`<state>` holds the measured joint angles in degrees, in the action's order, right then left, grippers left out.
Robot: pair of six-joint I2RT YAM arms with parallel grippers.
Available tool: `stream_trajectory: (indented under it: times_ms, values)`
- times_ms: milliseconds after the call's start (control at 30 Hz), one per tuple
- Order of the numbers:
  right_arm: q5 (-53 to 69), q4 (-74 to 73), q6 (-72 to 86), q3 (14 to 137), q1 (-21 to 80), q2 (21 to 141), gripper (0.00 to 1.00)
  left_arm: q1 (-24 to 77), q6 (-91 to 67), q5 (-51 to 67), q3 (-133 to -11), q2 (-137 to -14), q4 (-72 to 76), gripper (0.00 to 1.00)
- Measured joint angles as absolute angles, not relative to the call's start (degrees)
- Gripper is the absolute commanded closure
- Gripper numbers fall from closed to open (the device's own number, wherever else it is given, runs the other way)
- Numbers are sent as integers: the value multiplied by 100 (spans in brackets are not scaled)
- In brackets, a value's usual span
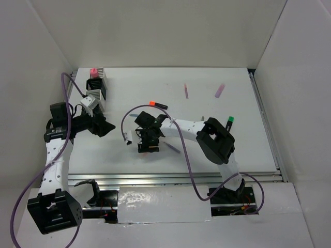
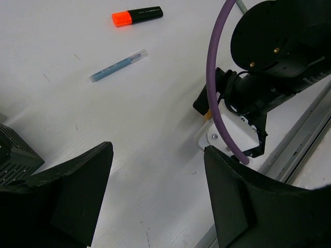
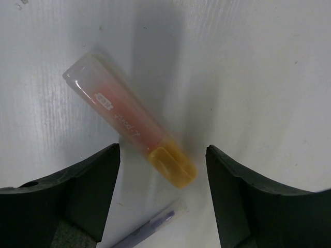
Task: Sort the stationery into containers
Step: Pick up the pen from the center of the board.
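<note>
1. Currently the right gripper [image 3: 163, 152] is hovering directly over the yellow-orange highlighter [image 3: 129, 121]. Its jaws are standing apart, one on either side of the highlighter's yellow end, and neither is visibly touching it.
2. That highlighter is lying flat on the worktop [image 3: 248, 62], slanting across the gap between the jaws. A thin purple pen [image 3: 150, 227] is lying just beside its yellow end.
3. The step in hand appears to be the pickup of the highlighter; nothing is being held yet.
4. The left gripper [image 2: 158, 155] is waiting to the left of the highlighter, jaws wide apart and empty. It is sitting between the highlighter and the containers [image 1: 97, 85], which are standing close to it, one already carrying a pink marker [image 1: 93, 71].
5. An orange-capped black marker [image 2: 137, 15] and a blue pen [image 2: 118, 65] are lying beyond the highlighter, untouched.
6. The next move is probably calling for the jaws to close on the slanted barrel without catching the purple pen, then a lift and a carry across to the containers.
</note>
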<state>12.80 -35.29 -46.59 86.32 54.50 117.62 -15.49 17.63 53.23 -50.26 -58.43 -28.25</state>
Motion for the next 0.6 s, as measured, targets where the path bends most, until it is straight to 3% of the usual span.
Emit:
stream_trajectory:
  times_ms: [267, 433, 500, 600]
  values:
    - [1129, -3481, -4794, 8591, 5448, 11865, 58, -1632, 1610, 5317, -5026, -5577, -2823, 16]
    - [1094, -3435, -4574, 8541, 5428, 11824, 83, -1638, 1616, 5253, -5033, -5446, -2777, 17]
    - [1166, -3551, -4296, 8565, 5387, 11819, 98, -1636, 1662, 5159, -5068, -5415, -2759, 17]
    - [1459, -3946, -3743, 8768, 5273, 11819, 100, -1586, 1970, 4978, -5151, -5349, -2731, 18]
